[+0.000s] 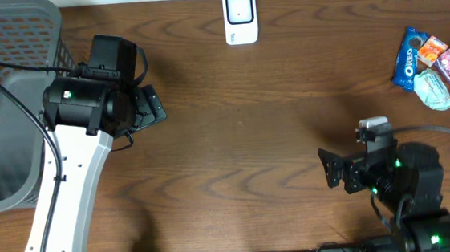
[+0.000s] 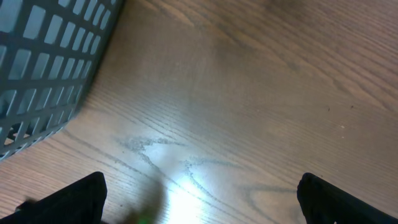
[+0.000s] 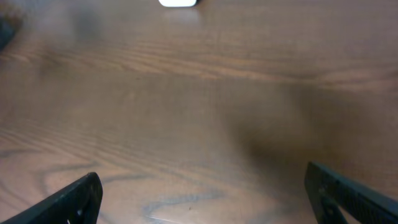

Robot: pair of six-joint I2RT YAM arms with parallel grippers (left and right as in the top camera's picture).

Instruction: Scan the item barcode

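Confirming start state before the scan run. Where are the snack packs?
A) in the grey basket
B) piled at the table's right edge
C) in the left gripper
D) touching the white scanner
B: the snack packs lie piled at the right edge of the table, well apart from the basket and the scanner, and the left gripper is open and empty.

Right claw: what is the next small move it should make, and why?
Probably turn the right claw toward the Oreo pack in the snack pile at the right edge of the table. The claw is open and empty, facing bare wood, and no item lies near the white scanner at the far edge. The pile is on this arm's side.
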